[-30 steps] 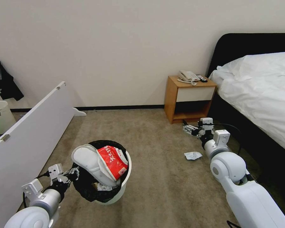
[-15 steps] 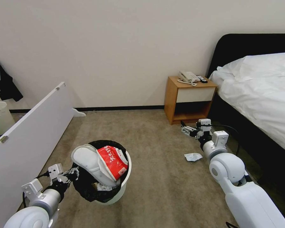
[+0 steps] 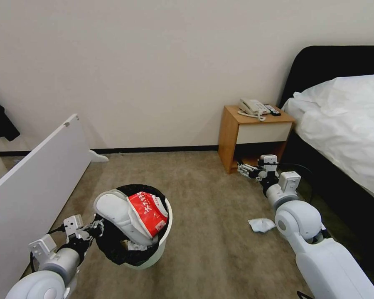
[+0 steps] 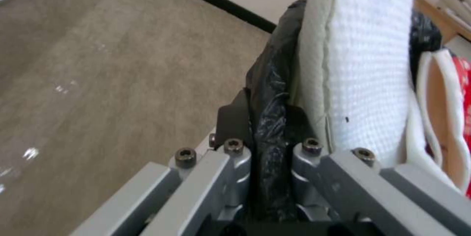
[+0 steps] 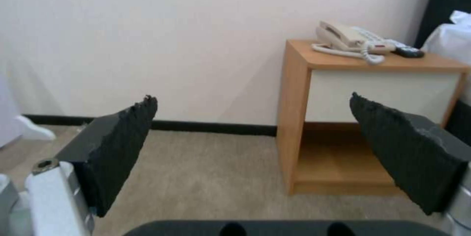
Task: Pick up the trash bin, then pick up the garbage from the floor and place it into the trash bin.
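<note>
The white trash bin [image 3: 161, 248] with its black liner hangs tilted at the lower left of the head view. My left gripper [image 3: 96, 227] is shut on its rim; the left wrist view shows the fingers [image 4: 235, 118] clamped over the black liner [image 4: 269, 92]. A white slipper [image 3: 114, 207] and a red-white snack packet [image 3: 147, 211] stick out of the bin. One crumpled white tissue [image 3: 262, 224] lies on the grey-brown carpet [image 3: 203, 195] beside my right arm. My right gripper [image 3: 243, 169] is open and holds nothing, out in front of the tissue with its pads [image 5: 123, 144] wide apart.
A wooden nightstand [image 3: 255, 137] with a telephone [image 3: 251, 106] stands against the far wall, straight ahead of the right gripper. A bed [image 3: 349, 124] with white sheets fills the right side. A white board [image 3: 29, 187] leans along the left.
The whole head view has shifted: the nightstand, bed and tissue have slid down and to the right, so the camera has moved. Both arms and the held bin keep their places.
</note>
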{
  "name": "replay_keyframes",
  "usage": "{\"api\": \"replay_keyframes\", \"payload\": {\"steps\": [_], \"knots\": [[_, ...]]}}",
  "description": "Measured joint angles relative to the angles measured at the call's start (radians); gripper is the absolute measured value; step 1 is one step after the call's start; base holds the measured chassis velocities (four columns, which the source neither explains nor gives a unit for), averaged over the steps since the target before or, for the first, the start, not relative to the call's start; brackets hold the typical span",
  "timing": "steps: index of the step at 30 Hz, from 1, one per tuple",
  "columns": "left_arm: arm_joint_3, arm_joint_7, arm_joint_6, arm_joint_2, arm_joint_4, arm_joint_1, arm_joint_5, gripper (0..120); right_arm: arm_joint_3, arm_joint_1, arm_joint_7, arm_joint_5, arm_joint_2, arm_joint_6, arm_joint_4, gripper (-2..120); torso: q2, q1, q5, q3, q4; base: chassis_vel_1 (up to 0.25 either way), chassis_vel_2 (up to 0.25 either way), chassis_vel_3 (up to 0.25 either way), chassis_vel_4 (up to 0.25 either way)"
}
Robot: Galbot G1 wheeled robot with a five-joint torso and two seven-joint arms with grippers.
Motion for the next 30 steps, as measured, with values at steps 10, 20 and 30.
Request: {"api": "replay_keyframes", "payload": {"steps": [10, 20, 30], "knots": [[-0.003, 0.000, 0.000, -0.003, -0.004, 0.005, 0.002, 4, 0.016, -0.004, -0.034, -0.005, -0.004, 0.021, 0.004, 100, 0.000, 0.000, 0.0000, 0.000, 0.0000, -0.111, 0.098, 0.112, -0.098], [0.000, 0.000, 0.000, -0.006, -0.009, 0.009, 0.005, 4, 0.021, -0.016, -0.038, -0.009, -0.006, 0.032, 0.008, 100, 0.000, 0.000, 0.0002, 0.000, 0.0001, 0.021, -0.023, -0.021, 0.016], [-0.006, 0.000, 0.000, -0.002, -0.016, 0.014, 0.004, 4, 0.036, -0.050, -0.003, -0.025, -0.037, -0.041, 0.003, 100, 0.000, 0.000, 0.0003, 0.000, 0.0000, 0.000, 0.000, 0.000, 0.000]]}}
